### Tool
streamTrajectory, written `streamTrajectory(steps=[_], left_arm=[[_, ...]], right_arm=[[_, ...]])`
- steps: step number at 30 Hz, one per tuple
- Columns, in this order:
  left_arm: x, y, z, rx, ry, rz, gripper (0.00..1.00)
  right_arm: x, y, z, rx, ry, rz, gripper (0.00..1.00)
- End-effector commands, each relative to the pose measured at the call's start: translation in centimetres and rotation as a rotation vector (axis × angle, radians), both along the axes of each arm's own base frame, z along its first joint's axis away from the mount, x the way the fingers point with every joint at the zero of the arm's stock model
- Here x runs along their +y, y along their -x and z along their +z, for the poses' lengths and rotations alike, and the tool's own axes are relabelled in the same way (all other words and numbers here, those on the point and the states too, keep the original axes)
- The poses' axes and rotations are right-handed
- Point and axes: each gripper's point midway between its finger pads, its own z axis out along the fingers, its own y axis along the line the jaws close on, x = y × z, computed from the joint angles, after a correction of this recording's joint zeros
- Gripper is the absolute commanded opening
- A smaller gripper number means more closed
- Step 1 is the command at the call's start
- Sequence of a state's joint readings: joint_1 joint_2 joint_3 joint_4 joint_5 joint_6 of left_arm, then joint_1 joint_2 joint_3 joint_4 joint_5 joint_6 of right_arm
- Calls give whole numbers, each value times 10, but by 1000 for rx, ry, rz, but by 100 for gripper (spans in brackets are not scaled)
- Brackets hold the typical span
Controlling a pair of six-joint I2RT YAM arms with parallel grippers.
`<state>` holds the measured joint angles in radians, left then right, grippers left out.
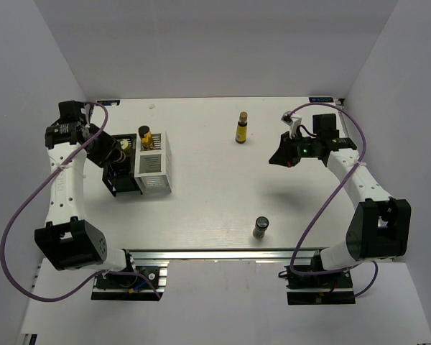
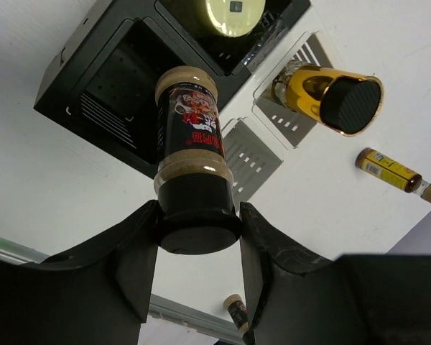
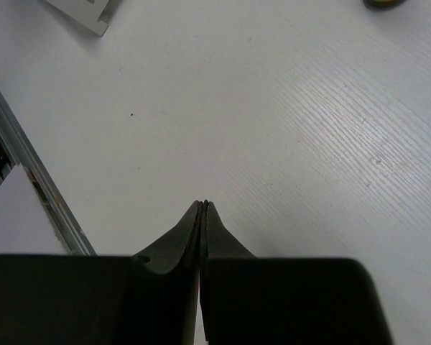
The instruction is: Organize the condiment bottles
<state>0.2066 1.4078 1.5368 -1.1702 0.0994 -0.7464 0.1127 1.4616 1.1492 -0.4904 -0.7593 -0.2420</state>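
My left gripper [image 2: 199,224] [image 1: 109,152] is shut on the black cap of a dark-labelled condiment bottle [image 2: 190,144]. The bottle hangs over an open compartment of the black stand [image 2: 93,93] [image 1: 122,178]. A pale round bottle top [image 2: 230,14] shows in the stand's neighbouring compartment. An amber bottle with a black cap [image 2: 330,93] [image 1: 145,136] stands in the white slatted box [image 1: 154,167]. A yellow bottle [image 1: 241,127] [image 2: 391,169] stands at the table's far middle. A dark bottle [image 1: 261,227] [image 2: 237,313] stands near the front edge. My right gripper [image 3: 203,205] [image 1: 281,157] is shut and empty above bare table.
The white slatted box touches the stand's right side. A metal rail [image 1: 215,253] [image 3: 29,172] runs along the table's front edge. White walls close in the left, right and back sides.
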Motion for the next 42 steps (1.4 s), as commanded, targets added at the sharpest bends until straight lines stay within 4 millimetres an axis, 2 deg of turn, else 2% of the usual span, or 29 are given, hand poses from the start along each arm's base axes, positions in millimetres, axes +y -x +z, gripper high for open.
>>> streamTrajectory(steps=[1, 11, 15, 19, 21, 27, 31, 34, 37, 38, 41, 42], left_arm=[[0, -12, 2, -60, 18, -23, 0], [15, -11, -25, -6, 28, 14, 0], [18, -7, -44, 16, 62, 27, 0], [22, -13, -57, 22, 75, 36, 0], [21, -14, -60, 32, 90, 33, 0], [18, -13, -48, 11, 91, 21, 0], [17, -18, -55, 7, 105, 17, 0], [15, -26, -67, 21, 135, 7, 0], [15, -36, -77, 39, 158, 0, 14], [16, -39, -79, 41, 160, -1, 24], [18, -48, -79, 40, 159, -5, 43], [19, -49, -78, 39, 157, -6, 54]], right_arm=[[4, -10, 16, -59, -21, 4, 0], [5, -22, 14, -48, -23, -4, 0], [7, -27, 15, -51, -25, 2, 0], [6, -31, 15, -56, -23, 1, 0], [7, -32, 14, -50, -24, 5, 0], [6, -35, 14, -53, -20, -6, 0], [8, -35, 12, -36, -36, -10, 0], [8, -39, 14, -40, -37, -12, 0], [8, -43, 16, -58, -29, -5, 0], [8, -44, 17, -61, -26, -7, 0], [7, -45, 17, -62, -22, -7, 0], [7, -44, 17, -61, -24, -7, 1]])
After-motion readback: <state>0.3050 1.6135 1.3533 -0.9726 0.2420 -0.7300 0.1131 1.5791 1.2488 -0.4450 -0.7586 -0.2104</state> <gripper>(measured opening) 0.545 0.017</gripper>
